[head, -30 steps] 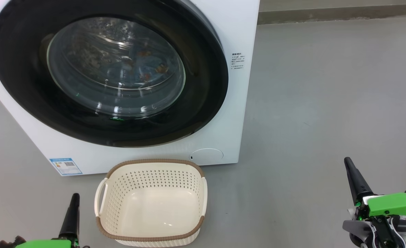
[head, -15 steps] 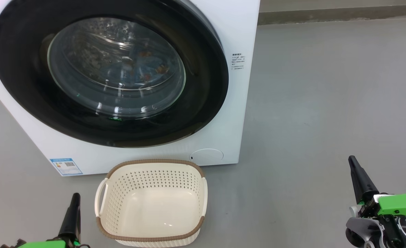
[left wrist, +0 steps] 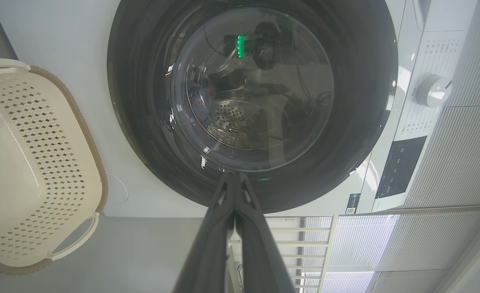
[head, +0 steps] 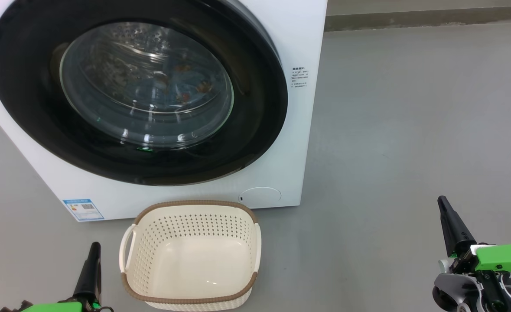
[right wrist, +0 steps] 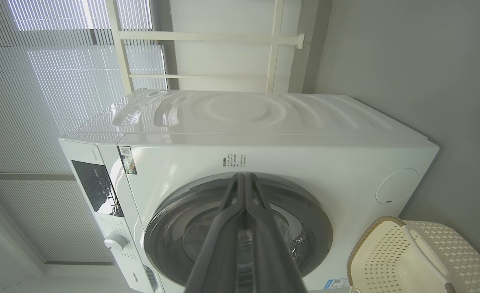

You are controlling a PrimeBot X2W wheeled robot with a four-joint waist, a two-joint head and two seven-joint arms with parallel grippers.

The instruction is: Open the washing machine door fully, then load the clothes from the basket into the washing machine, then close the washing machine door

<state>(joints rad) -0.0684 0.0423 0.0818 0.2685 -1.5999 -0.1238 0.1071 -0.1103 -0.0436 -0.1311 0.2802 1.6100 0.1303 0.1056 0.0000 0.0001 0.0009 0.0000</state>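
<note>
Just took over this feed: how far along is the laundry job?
Done: the washing machine door sits closed, blue printed clothes show behind its glass, the basket is empty. In hand: nothing; left gripper and right gripper are shut and empty. Left: seemingly nothing.

The big white front-loading washing machine stands on the grey floor. Its large round door, a wide glossy black rim around a bulging clear glass bowl, lies closed against the machine's front. Through the glass, light blue clothes with orange prints lie inside the perforated steel drum. The small cream-white perforated plastic basket with a brown woven-look rim sits upright on the floor just before the machine, below the door, its bare bottom showing.
</note>
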